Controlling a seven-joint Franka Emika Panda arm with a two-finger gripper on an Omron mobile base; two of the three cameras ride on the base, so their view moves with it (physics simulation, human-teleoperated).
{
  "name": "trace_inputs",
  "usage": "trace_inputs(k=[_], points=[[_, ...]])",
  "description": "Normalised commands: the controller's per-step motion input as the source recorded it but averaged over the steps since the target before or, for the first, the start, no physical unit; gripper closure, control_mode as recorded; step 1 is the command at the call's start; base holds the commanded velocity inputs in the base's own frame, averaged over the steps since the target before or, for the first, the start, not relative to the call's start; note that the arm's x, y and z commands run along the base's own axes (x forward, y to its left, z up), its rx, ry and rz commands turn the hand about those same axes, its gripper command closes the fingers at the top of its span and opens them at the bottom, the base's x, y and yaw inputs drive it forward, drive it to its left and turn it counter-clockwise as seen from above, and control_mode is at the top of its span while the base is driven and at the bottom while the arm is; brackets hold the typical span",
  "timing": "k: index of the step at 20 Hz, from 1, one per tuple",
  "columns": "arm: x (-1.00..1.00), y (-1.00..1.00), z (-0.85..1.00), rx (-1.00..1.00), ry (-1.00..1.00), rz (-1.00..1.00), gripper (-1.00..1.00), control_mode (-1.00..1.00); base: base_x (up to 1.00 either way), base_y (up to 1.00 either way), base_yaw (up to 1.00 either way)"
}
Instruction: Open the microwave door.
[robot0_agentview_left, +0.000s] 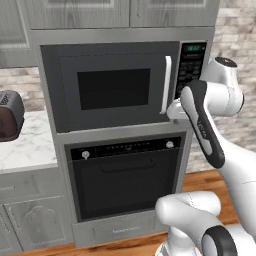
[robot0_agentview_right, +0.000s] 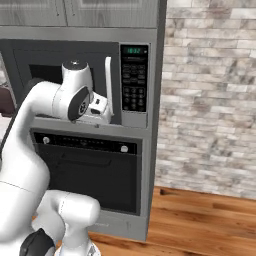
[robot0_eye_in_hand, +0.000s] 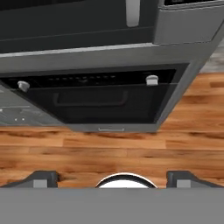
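Below microwave door (robot0_agentview_left: 110, 86) handle: tool (robot0_eye_in_hand: 112, 178) wide open, empty.

Your arm rises from the base, elbow bent high, wrist turned downward, and your gripper (robot0_eye_in_hand: 112, 177) hangs with its two fingertips (robot0_eye_in_hand: 43, 178) spread wide, holding nothing.

— Any text to read here?
— Only green digits on the microwave (robot0_agentview_right: 80, 80) display (robot0_agentview_right: 133, 50) (too blurred to make out); the keypad (robot0_agentview_right: 133, 85) markings are illegible specks.
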Motion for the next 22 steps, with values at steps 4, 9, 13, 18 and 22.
trace_inputs(k=[4,9,13,18,22], points=[[-0.28,0.0,0.34,0.0,-0.38,0.0,-1.0,-1.0,0.0,0.0,0.0],[-0.05,-0.02,0.48,0.0,-0.44,0.0,-1.0,-1.0,0.0,0.0,0.0],[0.41,-0.06,0.43,0.0,-0.34,-0.01,-1.0,-1.0,0.0,0.0,0.0],[0.65,-0.02,0.3,0.0,-0.08,-0.09,-1.0,-1.0,0.0,0.0,0.0],[0.6,-0.01,0.02,0.0,0.0,-0.01,-1.0,-1.0,0.0,0.0,0.0]])
